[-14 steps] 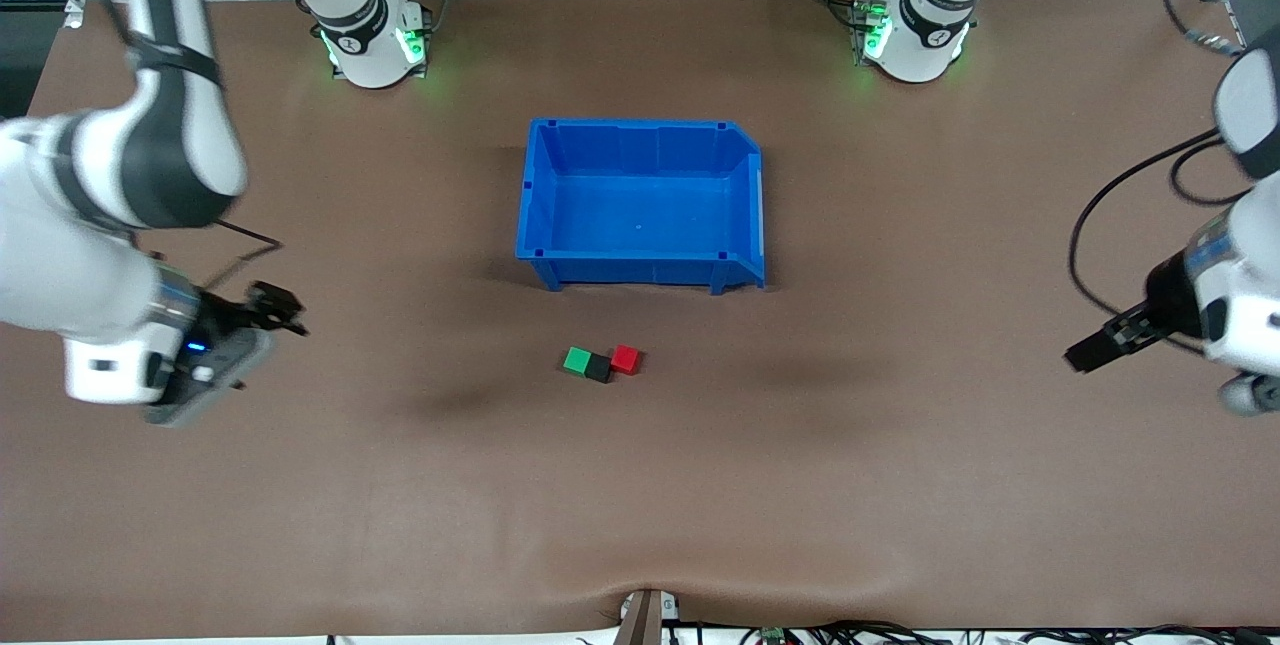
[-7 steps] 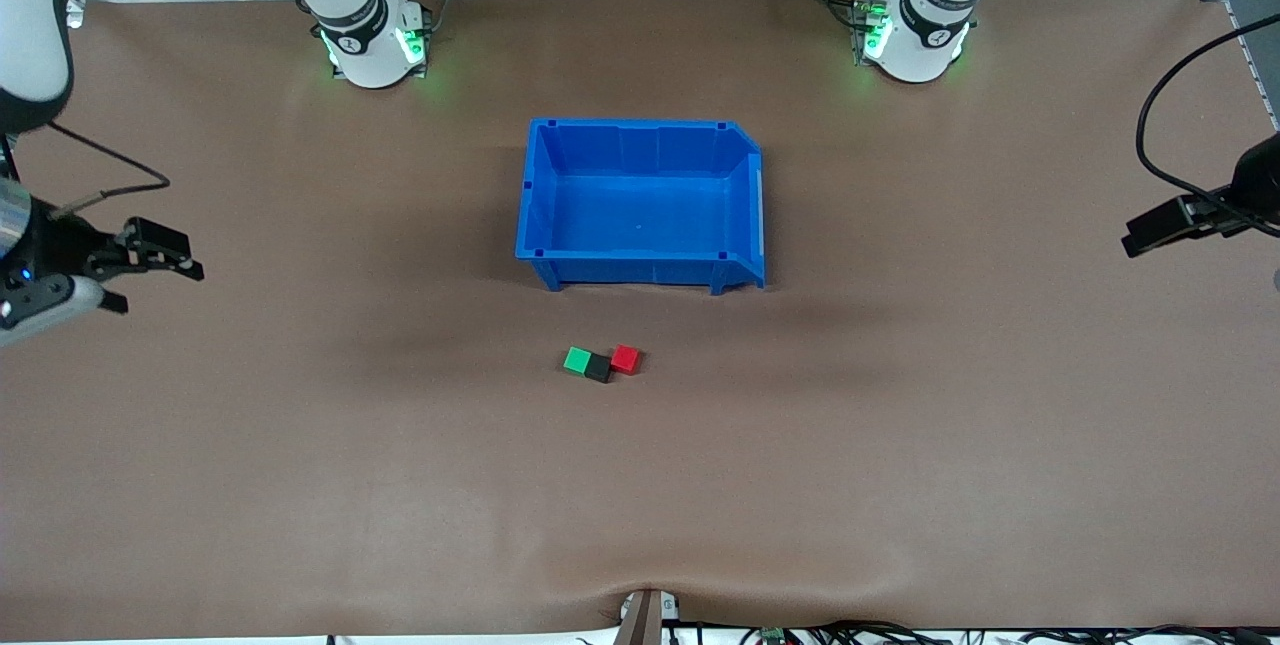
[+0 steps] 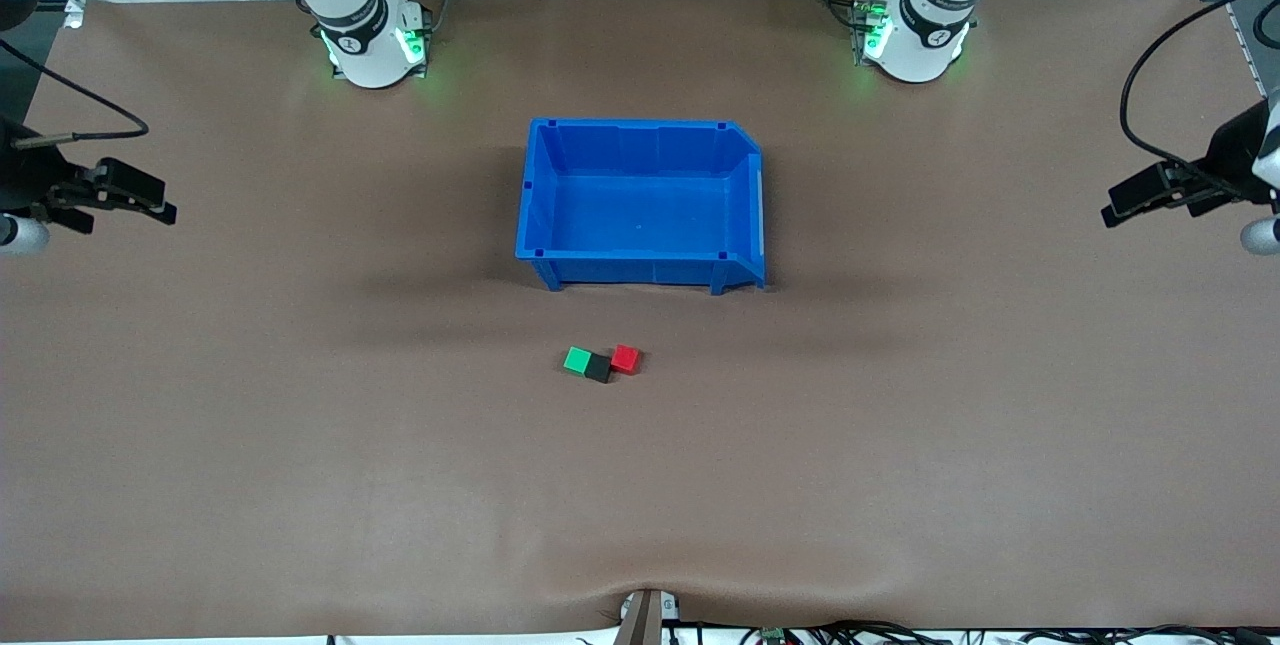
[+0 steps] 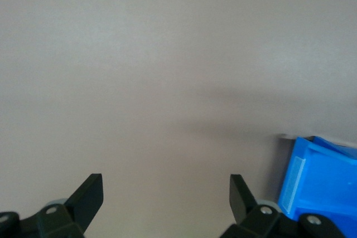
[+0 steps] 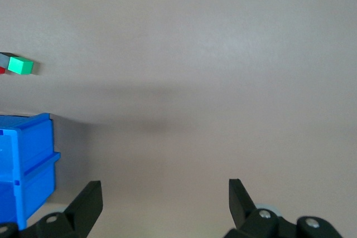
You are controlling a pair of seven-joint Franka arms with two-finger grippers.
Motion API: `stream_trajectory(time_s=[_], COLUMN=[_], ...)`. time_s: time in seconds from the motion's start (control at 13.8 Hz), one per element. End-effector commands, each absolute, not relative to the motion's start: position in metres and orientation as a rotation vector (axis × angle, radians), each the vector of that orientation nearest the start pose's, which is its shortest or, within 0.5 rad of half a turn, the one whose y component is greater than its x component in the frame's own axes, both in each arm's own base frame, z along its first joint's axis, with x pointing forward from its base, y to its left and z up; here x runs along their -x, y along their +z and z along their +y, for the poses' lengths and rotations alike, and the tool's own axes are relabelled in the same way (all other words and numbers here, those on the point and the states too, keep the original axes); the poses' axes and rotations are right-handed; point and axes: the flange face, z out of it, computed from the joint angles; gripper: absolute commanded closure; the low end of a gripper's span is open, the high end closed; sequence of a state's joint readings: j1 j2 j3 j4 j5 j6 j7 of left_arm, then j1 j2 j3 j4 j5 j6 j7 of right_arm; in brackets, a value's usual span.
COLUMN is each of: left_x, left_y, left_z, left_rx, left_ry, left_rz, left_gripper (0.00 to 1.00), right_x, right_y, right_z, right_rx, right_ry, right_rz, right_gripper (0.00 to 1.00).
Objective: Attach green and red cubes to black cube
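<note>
Green, black, red cubes [image 3: 600, 363] joined mid-table, well apart from both wide-open, empty pincers [image 3: 135, 193] [image 3: 1140, 197]

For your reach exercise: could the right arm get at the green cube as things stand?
Probably yes. The right gripper is open, nothing lies between it and the green cube, whose outer side is free; the black cube touches its other side.

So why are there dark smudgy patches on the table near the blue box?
Those are soft shadows: in the front view, faint dark bands lie on the table beside the blue bin and near the cubes. The right wrist view shows one dim streak on bare table; the left wrist view looks hazy, with another shadow by the bin.
</note>
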State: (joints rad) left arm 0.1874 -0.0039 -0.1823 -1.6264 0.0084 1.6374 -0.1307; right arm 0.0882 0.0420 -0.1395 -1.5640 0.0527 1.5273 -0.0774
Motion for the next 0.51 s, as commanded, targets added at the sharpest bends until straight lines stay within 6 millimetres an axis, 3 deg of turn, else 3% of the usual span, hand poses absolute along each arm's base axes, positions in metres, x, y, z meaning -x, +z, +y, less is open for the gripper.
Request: stream_trajectory(time_s=[0.0, 0.22, 0.44], left_x=[-0.549, -0.555, -0.563], left_y=[0.611, 0.61, 0.631], left_z=[0.005, 0.002, 0.005], left_rx=[3.133, 3.126, 3.128], left_ry=[-0.074, -0.072, -0.135], left_rz=[-0.225, -0.203, -0.194], left_gripper=[0.0, 0.0, 0.0], right_x=[-0.542, -0.539, -0.531], right_y=[0.613, 0.625, 0.633], right_z=[-0.02, -0.022, -0.027], right_rx=[3.103, 3.109, 3.132], right_ry=[0.188, 0.158, 0.161], right_rz=[0.123, 0.138, 0.149], right_gripper=[0.0, 0.0, 0.0])
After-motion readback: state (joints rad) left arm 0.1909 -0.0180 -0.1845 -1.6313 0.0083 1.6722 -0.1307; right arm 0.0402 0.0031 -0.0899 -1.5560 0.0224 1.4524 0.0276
